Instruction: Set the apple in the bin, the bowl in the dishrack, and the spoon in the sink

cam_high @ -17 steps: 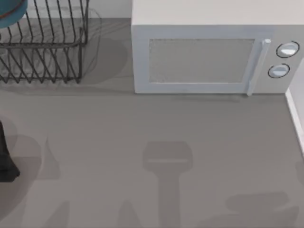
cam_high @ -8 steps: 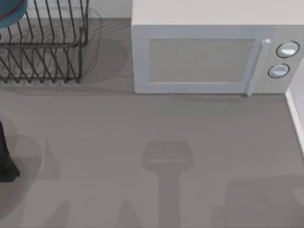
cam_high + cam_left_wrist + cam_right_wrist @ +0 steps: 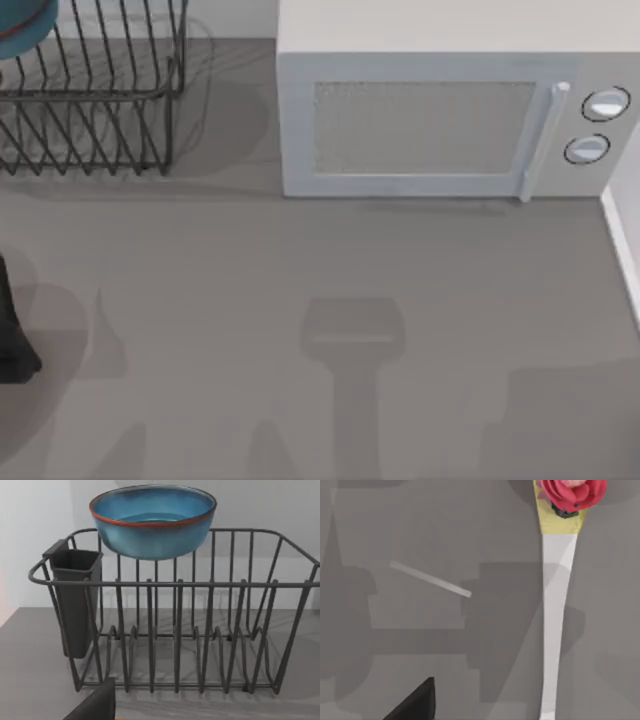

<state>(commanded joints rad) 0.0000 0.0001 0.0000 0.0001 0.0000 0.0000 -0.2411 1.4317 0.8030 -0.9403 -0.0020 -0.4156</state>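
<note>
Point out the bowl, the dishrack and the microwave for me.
bowl (image 3: 152, 522): left wrist view, on its blue outer wall below the rim.
dishrack (image 3: 177, 583): left wrist view, on the front top rail.
microwave (image 3: 425, 125): top view, on the door window.

bowl sits upright on dishrack top rim, dark utensil cup clipped to rack's end, grey counter beneath

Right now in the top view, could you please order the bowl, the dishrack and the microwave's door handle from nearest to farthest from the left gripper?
1. dishrack, straight beyond the left gripper, which sits at the view's left edge.
2. bowl, at the dishrack's far left corner.
3. microwave door handle, far to the right.
</note>
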